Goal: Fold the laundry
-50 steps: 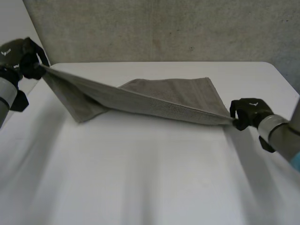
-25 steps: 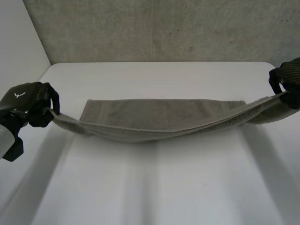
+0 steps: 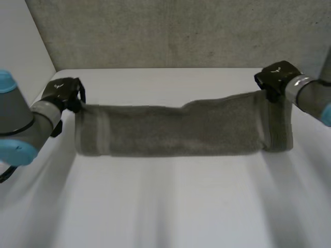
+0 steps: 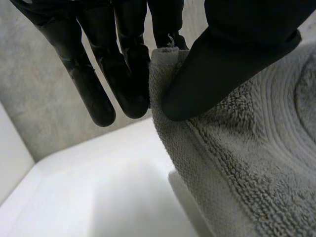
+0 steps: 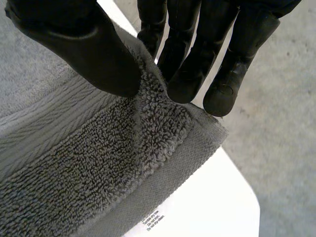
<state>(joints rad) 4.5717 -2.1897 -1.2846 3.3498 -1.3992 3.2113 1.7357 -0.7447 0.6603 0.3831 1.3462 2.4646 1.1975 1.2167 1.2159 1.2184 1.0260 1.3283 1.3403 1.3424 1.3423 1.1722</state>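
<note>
My left hand point(image 3: 63, 94) pinches one far corner of the grey towel point(image 3: 176, 129) between thumb and fingers, my right hand point(image 3: 274, 78) the other; it stretches doubled across the table point(image 3: 165, 206). Letting go unevenly could skew the fold, I judge
</note>
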